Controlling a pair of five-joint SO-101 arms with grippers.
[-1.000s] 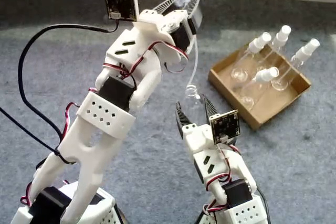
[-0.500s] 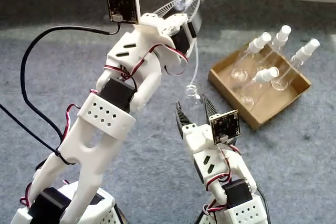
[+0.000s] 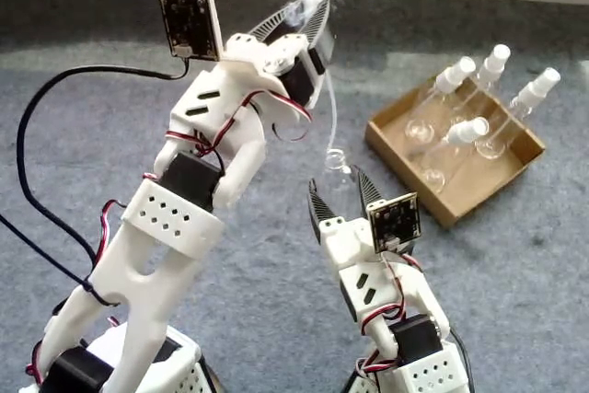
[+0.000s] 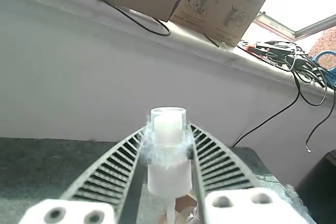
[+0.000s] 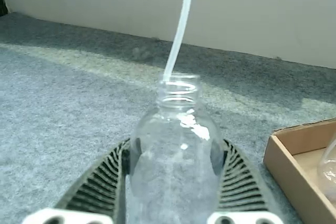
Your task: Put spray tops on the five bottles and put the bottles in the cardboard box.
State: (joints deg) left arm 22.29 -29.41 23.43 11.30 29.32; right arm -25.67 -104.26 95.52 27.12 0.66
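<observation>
Four capped bottles, one open bottle, one spray top

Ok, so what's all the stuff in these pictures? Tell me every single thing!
table: one, grey and carpet-like, under everything
bottle: one, clear, no top, upright in the right gripper
spray top: one, white, up high in the left gripper
tube: one, whitish, hangs from the spray top down to the bottle's mouth
box: one, brown cardboard, on the table
capped bottles: four, clear with white tops, lying in the box
far boxes: two, brown, on a ledge behind the table
cables: a few, mostly black, on that ledge
left gripper: one, white with black fingers, shut on the spray top
right gripper: one, white with black fingers, shut on the bottle
</observation>
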